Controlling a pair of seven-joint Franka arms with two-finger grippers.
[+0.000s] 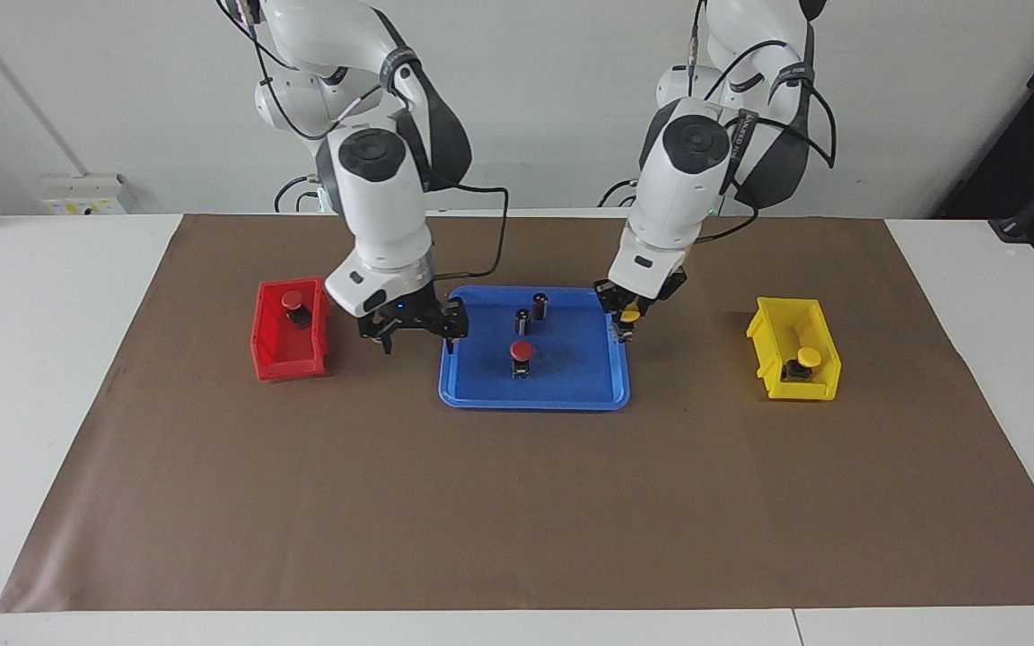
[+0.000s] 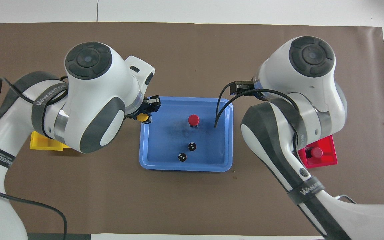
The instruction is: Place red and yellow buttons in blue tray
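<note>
One red button in the tray, a yellow one arriving.

The red bin (image 1: 291,330) holds a red button (image 1: 294,303); the right gripper (image 1: 416,334), jaws spread and empty, hangs between it and the blue tray (image 1: 584,381). On the tray stand another red button (image 1: 521,353) and two dark cylinders (image 1: 531,313) (capless). The left gripper (image 1: 627,325) clenches a yellow button (image 1: 629,315) over the tray's rim. The yellow bin (image 1: 777,330) holds a second yellow button (image 1: 806,360).

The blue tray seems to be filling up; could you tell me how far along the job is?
Done: one red button stands in the blue tray. In hand: the left gripper carries a yellow button over the tray's rim. Left: a red button in the red bin, another yellow button in the yellow bin. The right gripper is open.
</note>
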